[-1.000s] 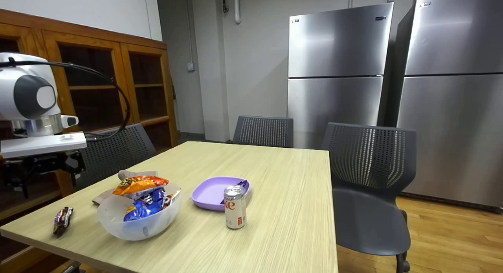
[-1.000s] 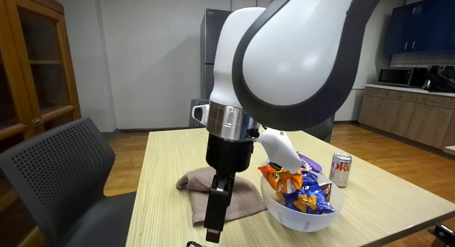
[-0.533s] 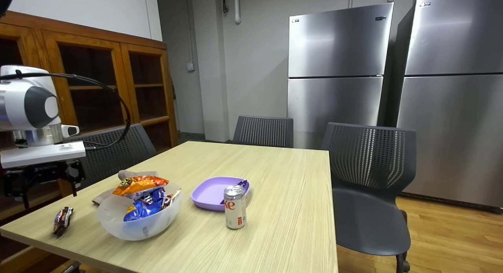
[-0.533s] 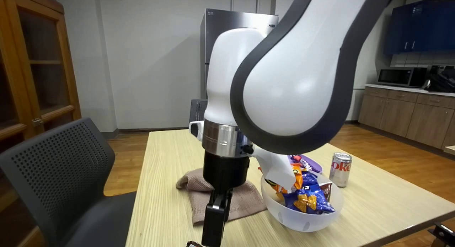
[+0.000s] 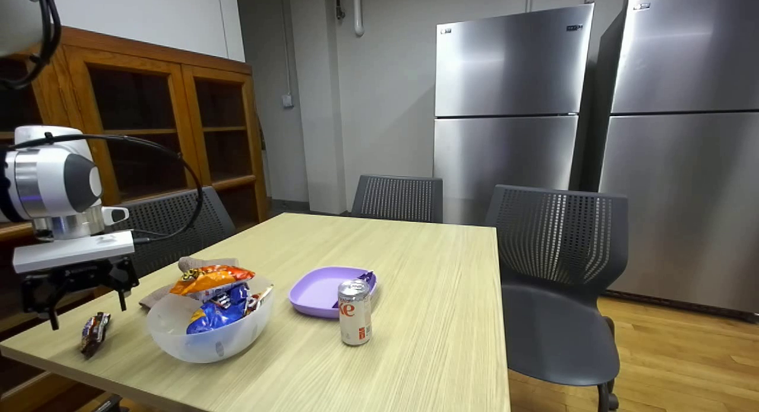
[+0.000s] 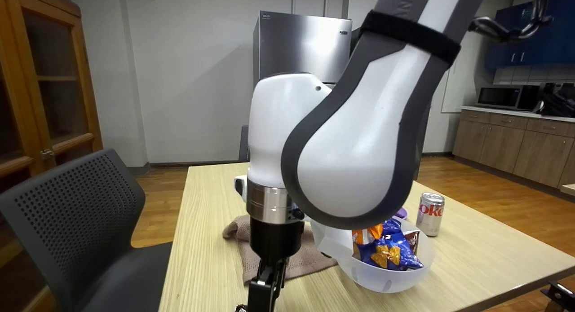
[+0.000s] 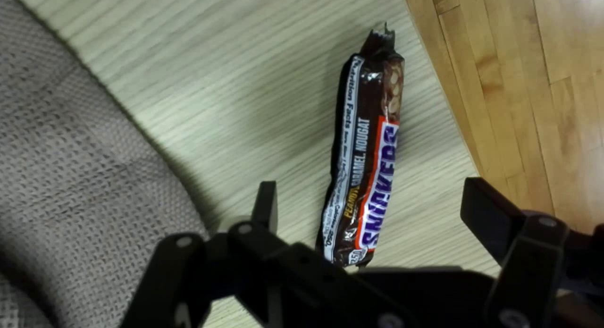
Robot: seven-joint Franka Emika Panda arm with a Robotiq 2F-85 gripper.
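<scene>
A Snickers bar [image 7: 365, 167] in a dark brown wrapper lies on the tabletop near its edge. In the wrist view it runs lengthwise between the two fingers of my gripper [image 7: 370, 198], which stand wide apart and do not touch it. Its lower end is partly covered by the gripper body. An exterior view has the gripper [image 5: 89, 314] just above the bar [image 5: 95, 334], fingers pointing down. From another side the black gripper hangs beside a brown cloth [image 6: 310, 258], its fingertips cut off by the frame. Nothing is held.
A translucent bowl [image 5: 207, 350] of snack bags stands near the bar. Beyond it are a purple plate [image 5: 317, 287] with a dark wrapper, and a Coke can [image 5: 354, 314]. Dark chairs [image 5: 557, 270] surround the table. The table edge runs close past the bar.
The arm has come down toward the table, bringing my open gripper close over the bar. The bar, bowl, plate, can and cloth have stayed put.
</scene>
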